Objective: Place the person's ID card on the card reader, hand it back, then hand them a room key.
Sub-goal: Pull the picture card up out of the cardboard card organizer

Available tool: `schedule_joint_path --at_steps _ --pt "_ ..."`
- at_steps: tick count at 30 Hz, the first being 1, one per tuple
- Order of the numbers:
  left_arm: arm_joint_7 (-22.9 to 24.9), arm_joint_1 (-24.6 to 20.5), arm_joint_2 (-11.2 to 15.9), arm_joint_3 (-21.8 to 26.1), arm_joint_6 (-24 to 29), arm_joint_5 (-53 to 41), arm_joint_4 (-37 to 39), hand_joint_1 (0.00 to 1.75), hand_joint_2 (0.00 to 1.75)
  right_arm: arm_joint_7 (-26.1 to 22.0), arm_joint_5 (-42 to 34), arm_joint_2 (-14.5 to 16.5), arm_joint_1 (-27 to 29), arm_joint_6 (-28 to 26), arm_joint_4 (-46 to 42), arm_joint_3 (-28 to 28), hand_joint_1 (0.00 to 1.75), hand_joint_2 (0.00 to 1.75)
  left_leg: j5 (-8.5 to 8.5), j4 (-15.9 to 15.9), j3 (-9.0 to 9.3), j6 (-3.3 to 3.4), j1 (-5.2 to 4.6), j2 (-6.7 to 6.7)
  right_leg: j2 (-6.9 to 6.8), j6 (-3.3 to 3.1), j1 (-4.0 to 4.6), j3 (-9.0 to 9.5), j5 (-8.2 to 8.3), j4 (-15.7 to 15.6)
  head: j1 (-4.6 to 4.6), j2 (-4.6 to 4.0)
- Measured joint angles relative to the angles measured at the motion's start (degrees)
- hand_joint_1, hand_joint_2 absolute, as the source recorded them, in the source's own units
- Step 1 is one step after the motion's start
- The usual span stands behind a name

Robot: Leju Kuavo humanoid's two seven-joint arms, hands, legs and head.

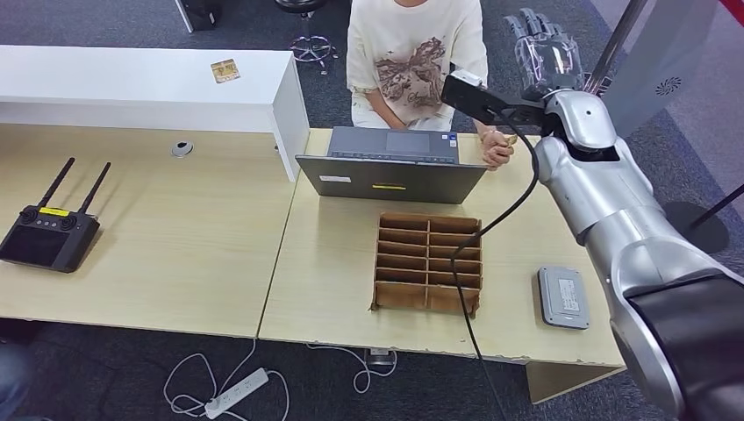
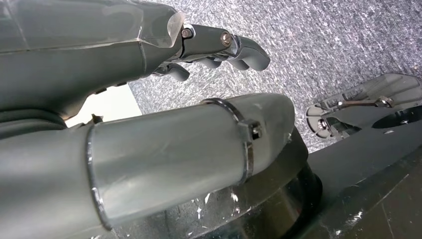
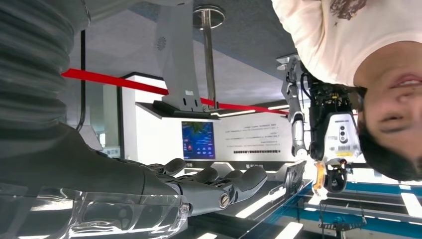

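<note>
My right hand [image 1: 546,42] is raised high at the far right of the desk, fingers spread and nearly level, holding nothing; its bare fingers [image 3: 219,184] point into the room. A person in a white printed shirt [image 1: 414,54] sits behind the laptop [image 1: 390,167]. Their hand [image 1: 497,146] rests on the desk beside the laptop, holding a small tan thing, below and left of my right hand. The grey card reader [image 1: 562,297] lies flat near the desk's front right. A small tan card [image 1: 225,70] lies on the white counter. My left hand [image 2: 219,47] hangs over grey carpet, fingers loosely extended, holding nothing.
A brown cardboard divider box [image 1: 428,263] stands mid-desk in front of the laptop, with a black cable [image 1: 465,289] from my right arm draped across it. A black remote controller [image 1: 48,235] with two antennas lies far left. The white counter [image 1: 140,88] rises at the back left.
</note>
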Motion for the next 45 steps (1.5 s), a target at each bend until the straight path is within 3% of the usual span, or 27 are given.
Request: schedule_joint_path --at_steps 14,20,25,32,45 --pt "-0.1 0.2 0.1 0.0 0.7 0.5 0.0 0.00 0.00 -6.5 -8.6 0.2 0.3 0.6 -1.0 -6.0 0.00 1.75 0.00 0.0 0.00 0.00 0.00 0.00 0.00 0.00 0.00 0.00 0.00 0.0 -0.01 0.00" --pt "-0.1 0.3 0.1 0.0 0.8 0.5 0.0 0.00 0.00 -7.1 -9.7 0.2 0.3 1.0 -1.2 -6.8 0.00 1.75 0.00 0.0 0.00 0.00 0.00 0.00 0.00 0.00 0.00 0.00 0.00 0.0 0.00 0.00" --pt "-0.5 0.3 0.1 0.0 1.3 0.9 0.0 0.00 0.00 -13.2 -20.9 0.2 0.8 8.1 -2.7 -13.3 0.00 1.75 0.00 0.0 0.00 0.00 0.00 0.00 0.00 0.00 0.00 0.00 0.00 0.0 0.01 0.00" --pt "-0.6 0.6 0.3 0.0 1.8 0.2 0.0 0.00 0.00 -16.9 -29.6 0.0 2.1 17.4 -4.3 -17.2 0.00 1.75 0.00 0.0 0.01 0.00 0.00 0.00 0.00 0.00 0.00 0.00 0.00 0.0 0.00 0.00" --pt "-0.6 0.7 0.6 0.0 1.8 -0.4 0.0 0.00 0.00 -18.6 -48.9 -3.0 9.5 28.8 -12.5 -18.3 0.00 1.75 0.00 0.0 0.01 0.00 -0.01 0.00 0.00 0.00 -0.01 0.00 0.00 0.0 0.00 0.00"
